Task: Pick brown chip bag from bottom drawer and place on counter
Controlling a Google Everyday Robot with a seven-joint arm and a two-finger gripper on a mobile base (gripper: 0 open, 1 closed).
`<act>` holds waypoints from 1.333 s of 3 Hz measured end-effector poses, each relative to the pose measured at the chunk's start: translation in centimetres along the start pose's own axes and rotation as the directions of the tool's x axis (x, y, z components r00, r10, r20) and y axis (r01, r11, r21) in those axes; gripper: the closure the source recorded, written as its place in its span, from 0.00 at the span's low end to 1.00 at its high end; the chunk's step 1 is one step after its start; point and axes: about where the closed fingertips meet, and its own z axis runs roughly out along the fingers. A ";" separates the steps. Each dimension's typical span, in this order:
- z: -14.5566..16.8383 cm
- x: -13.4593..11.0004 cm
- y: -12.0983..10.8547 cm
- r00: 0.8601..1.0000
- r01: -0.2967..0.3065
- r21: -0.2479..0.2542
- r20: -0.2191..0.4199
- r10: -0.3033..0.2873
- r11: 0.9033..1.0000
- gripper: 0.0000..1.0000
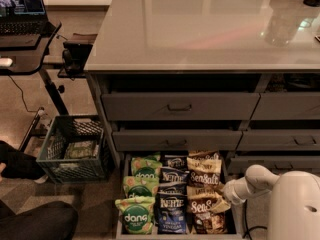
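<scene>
The bottom drawer [121,223] is pulled open and holds three columns of bags. The right column holds brown chip bags with "Sea Salt" lettering: one at the front [204,210], one behind it [204,173], and the top of another at the back [202,156]. My gripper [226,195], on the white arm [257,178] coming in from the lower right, is at the right edge of the front brown bag, at its upper right corner. I cannot tell whether it touches the bag. The counter [200,29] is the glossy pale-grey top above.
Blue "Kettle" bags [172,206] fill the middle column and green "dang" bags [137,214] the left. Closed grey drawer fronts [179,106] stand above the open drawer. A plastic crate [75,149] sits on the floor at left, beside a black desk with a laptop [22,14]. A person's legs [35,224] show at lower left.
</scene>
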 end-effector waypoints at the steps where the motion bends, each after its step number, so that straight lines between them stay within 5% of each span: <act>1: 0.0 0.0 0.0 1.000 0.000 0.000 0.000 0.000 1.000 0.66; 2: 0.0 0.0 0.0 1.000 0.000 0.000 0.000 0.000 1.000 0.89; 3: 0.0 0.0 0.0 1.000 0.000 0.000 0.000 0.000 1.000 1.00; 4: 0.0 0.0 0.0 1.000 0.000 0.000 0.000 0.000 1.000 1.00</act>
